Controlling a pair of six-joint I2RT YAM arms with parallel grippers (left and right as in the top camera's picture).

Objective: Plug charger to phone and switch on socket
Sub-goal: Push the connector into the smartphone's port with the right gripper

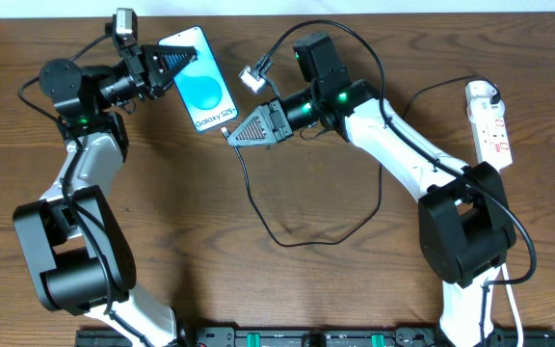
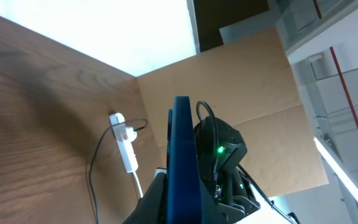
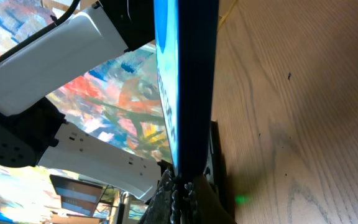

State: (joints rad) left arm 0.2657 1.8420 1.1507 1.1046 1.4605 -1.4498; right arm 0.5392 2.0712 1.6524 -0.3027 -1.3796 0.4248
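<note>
The phone shows its blue screen between my two arms. My left gripper is shut on its far end; in the left wrist view the phone stands edge-on between the fingers. My right gripper is shut on the charger's connector tip, held just short of the phone's near end. In the right wrist view the fingers hide the tip under the phone's edge. The black cable loops across the table towards the white socket at the far right, which also shows in the left wrist view.
A small grey wrist camera sits on the right arm, close to the phone. The socket's thick white cord runs down past the right arm's base. A black rail lines the front edge. A cardboard wall stands at the table's right end.
</note>
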